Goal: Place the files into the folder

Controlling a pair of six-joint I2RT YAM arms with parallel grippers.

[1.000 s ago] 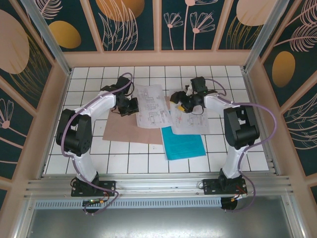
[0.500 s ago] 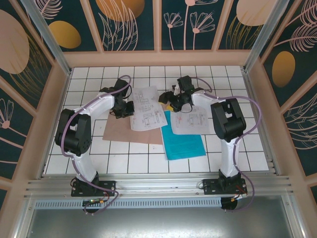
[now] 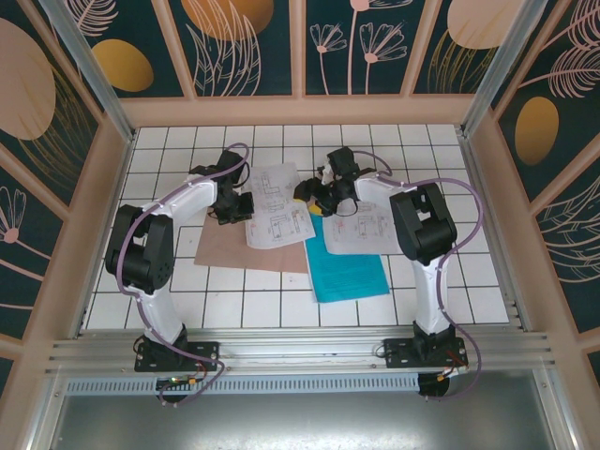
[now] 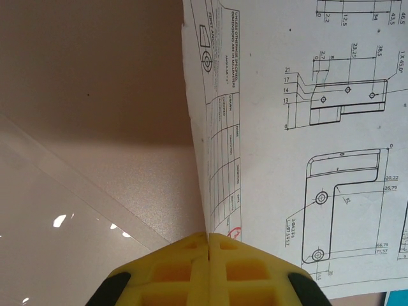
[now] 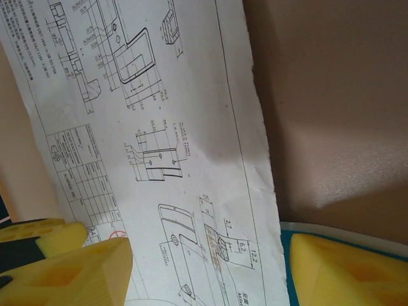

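A white printed sheet [image 3: 277, 208] lies partly over the pinkish-brown folder [image 3: 234, 248]. My left gripper [image 3: 240, 204] is shut on this sheet's left edge; in the left wrist view the yellow pads [image 4: 185, 268] meet on the paper's rim [image 4: 207, 236], with the folder [image 4: 95, 95] beneath. My right gripper [image 3: 310, 199] hangs open over the same sheet's right edge, its fingers [image 5: 76, 268] spread either side of the printed drawing [image 5: 191, 191]. A second white sheet [image 3: 367, 225] lies to the right, and the teal-blue sheet [image 3: 347, 269] is in front of it.
The white tiled table [image 3: 169, 291] is walled in by a wooden frame with patterned panels [image 3: 300, 103]. The folder [image 5: 331, 95] shows past the sheet's right edge in the right wrist view. Bare tiles lie in front of the folder and along the back.
My right gripper has swung left, from above the second white sheet to the right edge of the held sheet. My left gripper drew that sheet slightly left over the folder.
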